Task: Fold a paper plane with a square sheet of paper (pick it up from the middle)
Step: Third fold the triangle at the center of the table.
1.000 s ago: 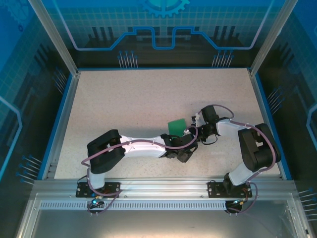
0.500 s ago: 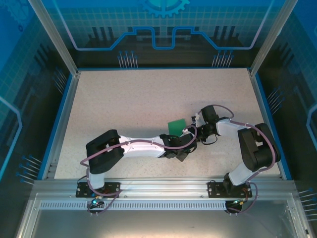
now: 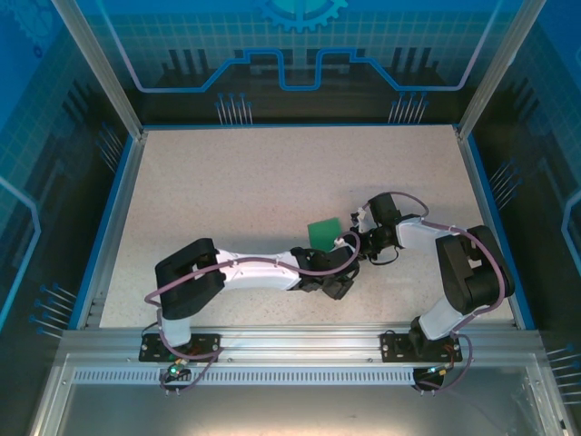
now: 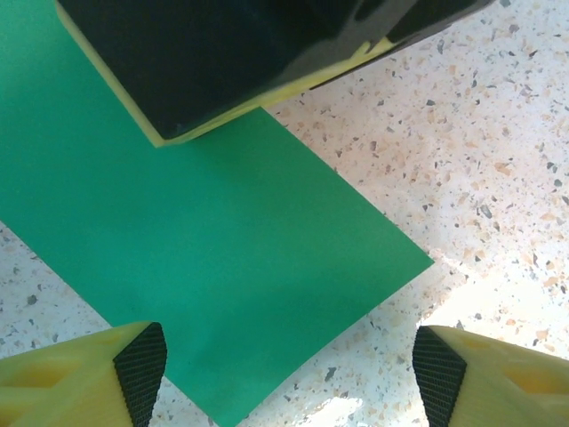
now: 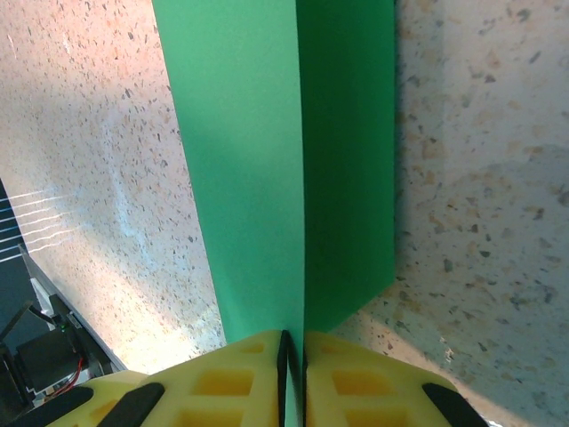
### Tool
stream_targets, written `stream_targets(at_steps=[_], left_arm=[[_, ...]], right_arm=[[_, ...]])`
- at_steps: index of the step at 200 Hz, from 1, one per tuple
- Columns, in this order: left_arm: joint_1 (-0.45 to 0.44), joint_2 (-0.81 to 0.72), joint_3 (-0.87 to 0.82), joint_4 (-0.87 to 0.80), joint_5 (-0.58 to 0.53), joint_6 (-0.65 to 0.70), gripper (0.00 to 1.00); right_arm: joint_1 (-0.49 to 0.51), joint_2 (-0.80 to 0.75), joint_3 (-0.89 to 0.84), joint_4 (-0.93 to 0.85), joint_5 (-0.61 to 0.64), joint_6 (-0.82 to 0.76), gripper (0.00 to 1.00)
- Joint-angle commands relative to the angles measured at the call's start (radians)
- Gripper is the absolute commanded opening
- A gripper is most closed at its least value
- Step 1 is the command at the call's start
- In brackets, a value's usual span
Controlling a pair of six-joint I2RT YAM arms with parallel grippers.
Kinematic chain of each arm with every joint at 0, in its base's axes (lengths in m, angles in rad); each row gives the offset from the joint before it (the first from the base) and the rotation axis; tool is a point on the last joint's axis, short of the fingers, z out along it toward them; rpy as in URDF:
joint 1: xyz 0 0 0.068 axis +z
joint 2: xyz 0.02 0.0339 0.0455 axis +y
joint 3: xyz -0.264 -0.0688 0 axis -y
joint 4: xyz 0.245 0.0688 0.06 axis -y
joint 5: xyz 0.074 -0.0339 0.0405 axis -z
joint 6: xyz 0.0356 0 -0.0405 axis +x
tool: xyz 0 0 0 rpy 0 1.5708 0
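Pinching the square sheet of paper [image 5: 258, 160] at its crease, your right fingers [image 5: 227, 382] are clamping something thin, light and floppy (probably tearing easily, so grip near the crease). Your left fingers [image 4: 80, 382] are hanging spread above its corner, mid-tabletop [image 3: 254, 182].

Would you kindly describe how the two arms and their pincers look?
The left arm and right arm are white links with black joints, with a lilac cable along each. The left pincer has yellow fingers tipped with black ribbed pads; the right pincer has yellow fingers with moulded square recesses.
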Motion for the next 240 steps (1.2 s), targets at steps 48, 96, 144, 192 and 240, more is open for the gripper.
stream_targets(at_steps=[48, 96, 144, 192, 240], left_arm=[[-0.018, 0.067, 0.094, -0.085, -0.063, -0.013, 0.83], [-0.018, 0.092, 0.129, -0.131, -0.143, -0.032, 0.80], [-0.017, 0.034, 0.085, -0.103, -0.149, -0.045, 0.56], [-0.016, -0.016, 0.038, -0.084, -0.158, -0.046, 0.35], [-0.018, -0.099, -0.056, 0.013, -0.122, -0.044, 0.14]], right_arm=[[-0.013, -0.004, 0.027, -0.023, -0.033, 0.008, 0.14], [-0.012, 0.006, 0.028, -0.025, -0.028, 0.006, 0.14], [-0.012, 0.009, 0.036, -0.036, -0.013, 0.002, 0.14], [-0.013, 0.006, 0.037, -0.039, -0.010, -0.001, 0.14], [-0.015, 0.004, 0.036, -0.037, -0.013, -0.002, 0.13]])
